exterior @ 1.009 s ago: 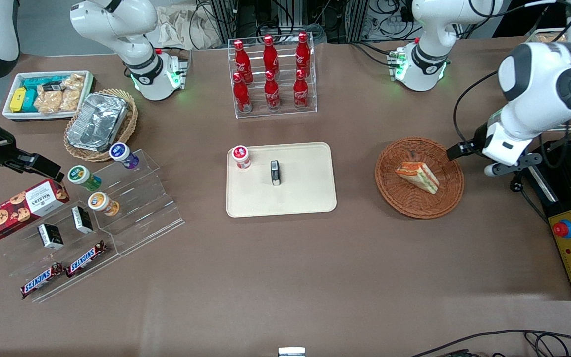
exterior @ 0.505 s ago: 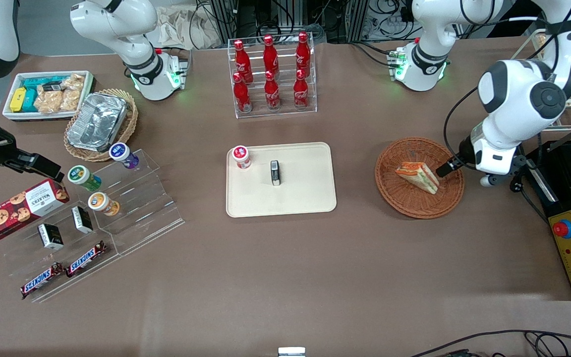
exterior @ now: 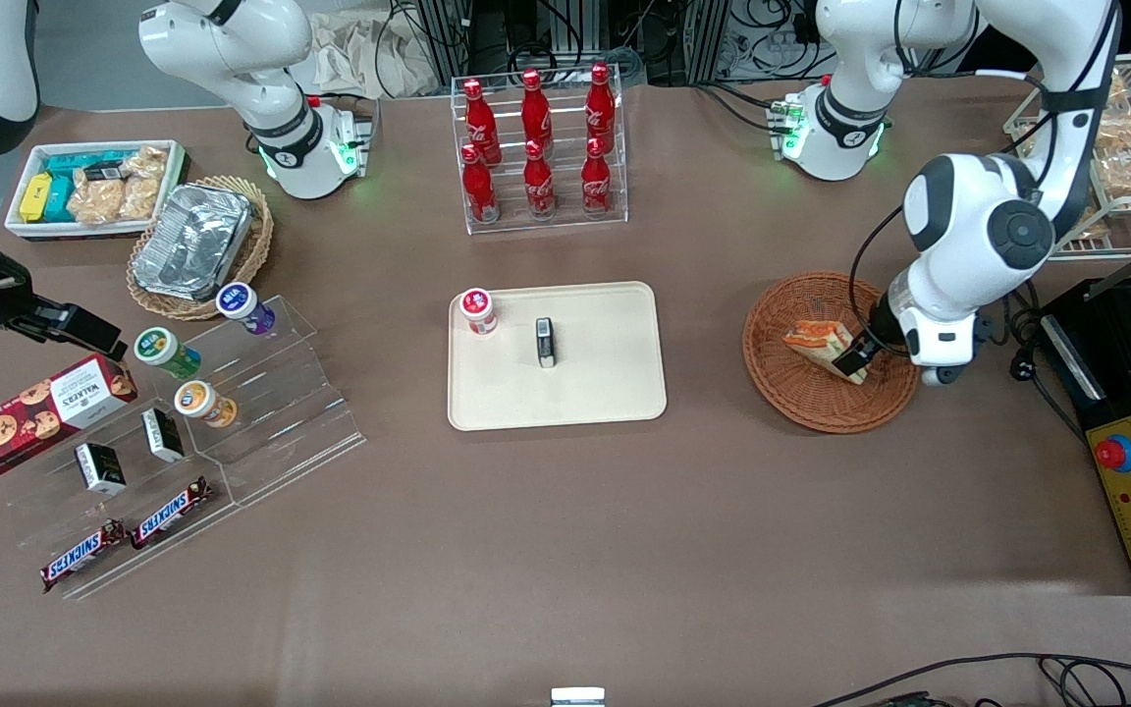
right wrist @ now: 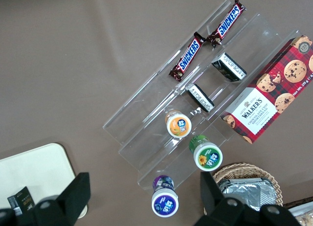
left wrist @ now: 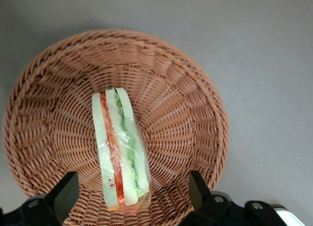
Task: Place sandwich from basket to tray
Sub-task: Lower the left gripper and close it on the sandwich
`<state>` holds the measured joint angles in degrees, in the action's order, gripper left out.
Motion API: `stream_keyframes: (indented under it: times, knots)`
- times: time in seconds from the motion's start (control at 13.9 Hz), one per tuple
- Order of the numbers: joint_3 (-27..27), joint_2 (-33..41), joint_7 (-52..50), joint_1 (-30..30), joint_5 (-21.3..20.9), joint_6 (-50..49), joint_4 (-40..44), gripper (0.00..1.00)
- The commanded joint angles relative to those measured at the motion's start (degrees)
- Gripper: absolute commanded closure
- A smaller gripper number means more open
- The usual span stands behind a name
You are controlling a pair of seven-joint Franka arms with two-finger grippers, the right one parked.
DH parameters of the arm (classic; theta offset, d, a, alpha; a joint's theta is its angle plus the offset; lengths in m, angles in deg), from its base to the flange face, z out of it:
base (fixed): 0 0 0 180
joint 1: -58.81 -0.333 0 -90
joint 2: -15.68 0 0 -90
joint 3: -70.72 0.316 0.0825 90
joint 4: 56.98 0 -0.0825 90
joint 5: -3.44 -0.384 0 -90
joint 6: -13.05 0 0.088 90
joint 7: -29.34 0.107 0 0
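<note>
Apparently spread, hand (left wrist: 129,196) hovers over sandwich (left wrist: 121,152) in basket (left wrist: 195,118).

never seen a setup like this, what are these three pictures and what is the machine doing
Two white robot arms stand at a brown table; only one is working. The wide picture looks at them from the front. The other two come from cameras on the arms' wrists.

The working arm's gripper hangs open over the sandwich, which lies in the reddish wicker basket. Its wrist camera shows the two dark fingers on either side of the sandwich, not closed on it. Nothing is held.

The cream tray in the middle carries a small jar and a dark box. The parked arm's camera looks down on snacks on a clear stepped stand.
</note>
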<state>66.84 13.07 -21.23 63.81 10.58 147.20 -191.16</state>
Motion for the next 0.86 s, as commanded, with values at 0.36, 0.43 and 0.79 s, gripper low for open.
stream_keyframes:
  times: [0.36,0.43,0.79]
  knots:
    - [0.2,0.1,-6.8,2.4,0.8,13.9,-9.9,0.01]
    - [0.3,0.1,-7.5,2.6,0.8,16.0,-11.3,0.01]
    - [0.3,0.1,-7.5,3.8,0.7,17.1,-11.9,0.69]
